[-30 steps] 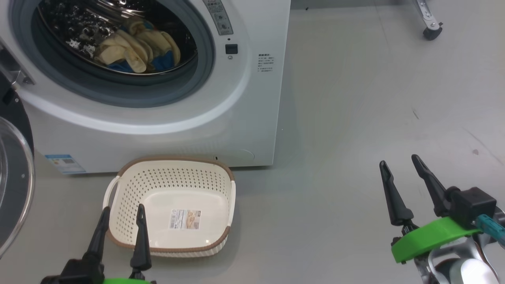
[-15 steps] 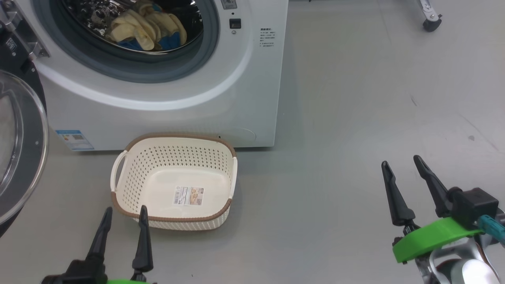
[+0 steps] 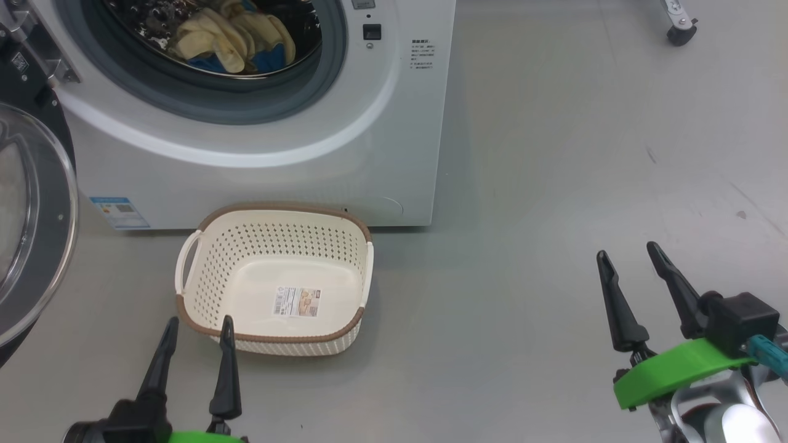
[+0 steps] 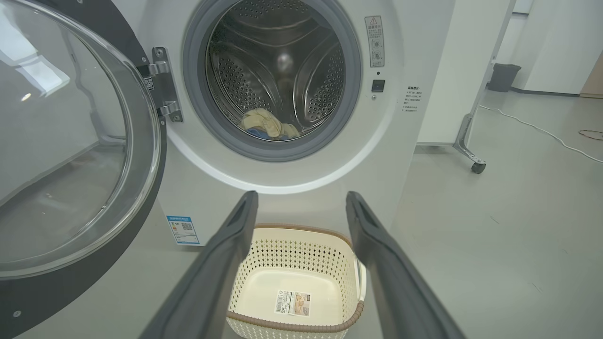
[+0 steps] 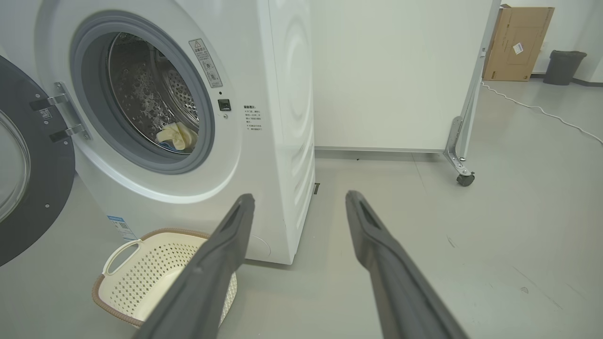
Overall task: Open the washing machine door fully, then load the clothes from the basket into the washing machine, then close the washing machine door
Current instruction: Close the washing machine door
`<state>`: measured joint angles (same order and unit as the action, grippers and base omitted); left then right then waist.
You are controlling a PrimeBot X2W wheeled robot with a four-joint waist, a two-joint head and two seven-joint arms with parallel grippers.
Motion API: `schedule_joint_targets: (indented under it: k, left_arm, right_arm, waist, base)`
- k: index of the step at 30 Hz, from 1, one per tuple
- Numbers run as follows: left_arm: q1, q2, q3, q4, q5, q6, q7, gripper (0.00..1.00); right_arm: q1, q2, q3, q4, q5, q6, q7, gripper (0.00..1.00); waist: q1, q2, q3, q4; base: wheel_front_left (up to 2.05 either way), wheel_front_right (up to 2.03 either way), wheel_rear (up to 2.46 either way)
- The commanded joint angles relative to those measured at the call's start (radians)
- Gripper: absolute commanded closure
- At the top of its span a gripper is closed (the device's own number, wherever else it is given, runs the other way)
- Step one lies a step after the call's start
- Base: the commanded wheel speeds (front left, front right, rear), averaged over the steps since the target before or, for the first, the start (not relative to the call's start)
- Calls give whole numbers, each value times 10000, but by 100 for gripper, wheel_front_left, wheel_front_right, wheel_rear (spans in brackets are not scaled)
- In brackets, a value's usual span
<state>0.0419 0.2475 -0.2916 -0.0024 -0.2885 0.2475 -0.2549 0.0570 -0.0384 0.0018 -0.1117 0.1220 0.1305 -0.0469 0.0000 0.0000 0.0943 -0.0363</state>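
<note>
The left gripper (image 3: pixel 200 320) and right gripper (image 3: pixel 627 249) stood wide, empty. The clothes (image 3: pixel 231 37) lay in the drum (image 4: pixel 282 70), so the washing machine door (image 3: pixel 31 227), open at left, probably needed a push on its frame.

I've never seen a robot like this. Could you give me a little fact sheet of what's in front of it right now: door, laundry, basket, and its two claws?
washing machine door: swung wide open to the left
clothes: cream and blue heap lying in the drum of the washing machine
basket: empty, upright on the floor before the machine
left gripper: open, empty, by the basket's near side
right gripper: open, empty, above bare floor to the right
left to do: close the door
</note>
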Motion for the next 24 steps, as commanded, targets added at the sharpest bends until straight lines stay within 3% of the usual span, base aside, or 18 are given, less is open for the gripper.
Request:
schedule_joint_targets:
  k: [1, 11, 24]
  left_arm:
    - [-502, 212, 351, -270, 158, 514, -64, 0]
    - [-636, 181, 210, -271, 229, 513, -66, 0]
    - [-829, -131, -105, -102, 177, 352, -67, 0]
  right_arm:
    - [-294, -118, 155, -300, 54, 2, -106, 0]
    - [-248, -118, 17, -409, -74, 2, -38, 0]
    - [-270, -118, -158, -441, -317, 2, 91, 0]
  waist:
    - [0, 0, 0, 12]
    - [0, 0, 110, 468]
    - [0, 0, -88, 2785]
  base:
    - [0, 0, 0]
    - [0, 0, 0]
    - [0, 0, 0]
